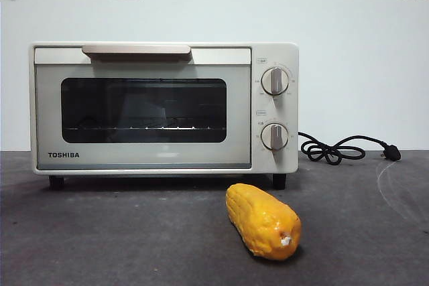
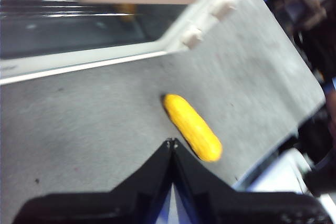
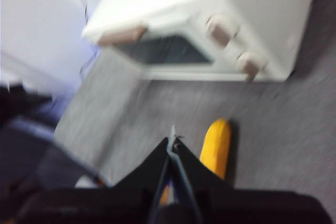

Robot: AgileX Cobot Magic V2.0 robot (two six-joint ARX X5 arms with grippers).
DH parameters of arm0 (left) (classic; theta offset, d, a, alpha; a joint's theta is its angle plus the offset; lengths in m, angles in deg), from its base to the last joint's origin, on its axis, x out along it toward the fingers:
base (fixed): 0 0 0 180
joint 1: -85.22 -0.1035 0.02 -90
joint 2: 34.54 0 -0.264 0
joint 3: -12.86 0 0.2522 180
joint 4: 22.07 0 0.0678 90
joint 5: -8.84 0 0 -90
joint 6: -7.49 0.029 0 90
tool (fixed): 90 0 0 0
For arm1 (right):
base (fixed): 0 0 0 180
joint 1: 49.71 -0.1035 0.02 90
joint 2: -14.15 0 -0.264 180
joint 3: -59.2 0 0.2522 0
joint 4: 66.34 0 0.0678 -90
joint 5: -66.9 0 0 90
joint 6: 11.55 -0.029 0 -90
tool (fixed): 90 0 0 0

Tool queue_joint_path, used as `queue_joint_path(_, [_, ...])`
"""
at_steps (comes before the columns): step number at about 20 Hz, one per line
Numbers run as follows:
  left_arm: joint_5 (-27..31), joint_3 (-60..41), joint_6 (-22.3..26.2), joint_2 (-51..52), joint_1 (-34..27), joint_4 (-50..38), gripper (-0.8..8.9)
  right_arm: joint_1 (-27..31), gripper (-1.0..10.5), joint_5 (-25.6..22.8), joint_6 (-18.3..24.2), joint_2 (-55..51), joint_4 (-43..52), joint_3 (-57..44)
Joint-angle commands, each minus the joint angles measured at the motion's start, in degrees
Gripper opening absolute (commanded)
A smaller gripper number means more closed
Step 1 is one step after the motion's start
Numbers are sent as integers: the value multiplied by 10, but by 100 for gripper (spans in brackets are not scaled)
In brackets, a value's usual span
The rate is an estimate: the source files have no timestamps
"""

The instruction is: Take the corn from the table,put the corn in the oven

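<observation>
Basically nothing is being counted as done yet. The corn (image 1: 263, 222) is lying on the table (image 1: 100, 232) just in front of the oven (image 1: 164, 107), below the knob side, with its pale stub end pointing toward the front camera. It isn't being touched by anything.

The oven door (image 1: 143, 110) is sitting fully closed, handle (image 1: 137, 51) up along the top edge, so that is being judged as a job of its own before any corn can be put inside. The cord (image 1: 342, 149) is lying off to the side, unplugged by the look of it.

The left gripper (image 2: 171, 142) is being held above the table with its jaws pressed together and nothing between them; the corn is showing just beside the tips in that wrist view. Same story for the right gripper (image 3: 172, 141): jaws closed, empty, corn close by. In the front view only dark tips are showing at the top corners, so both arms are being read as already moving up high.

Everything is being left to do: door opened, corn picked up, corn placed inside.
</observation>
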Motion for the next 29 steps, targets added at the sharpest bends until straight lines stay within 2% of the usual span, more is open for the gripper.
queue_joint_path(1, [-2,38,34,-19,12,20,-5,-56,2,-26,36,42,-23,19])
queue_joint_path(4, [8,69,34,-30,32,28,-5,-152,13,-112,36,100,-34,37])
queue_joint_path(8, [9,74,34,-32,50,33,-2,-260,191,-213,28,167,-33,56])
queue_joint_path(10, [9,74,34,-32,56,40,-1,-300,340,-260,15,200,-28,67])
queue_joint_path(13, [13,74,34,-32,57,41,-1,-347,629,-318,-8,248,-2,82])
queue_joint_path(22, [22,74,33,-34,58,41,-1,-414,626,-398,-41,402,76,98])
queue_joint_path(27, [39,74,33,-35,58,42,-1,-424,620,-407,-59,481,93,98])
queue_joint_path(29, [43,74,33,-35,58,42,-1,-426,542,-409,-71,498,96,98])
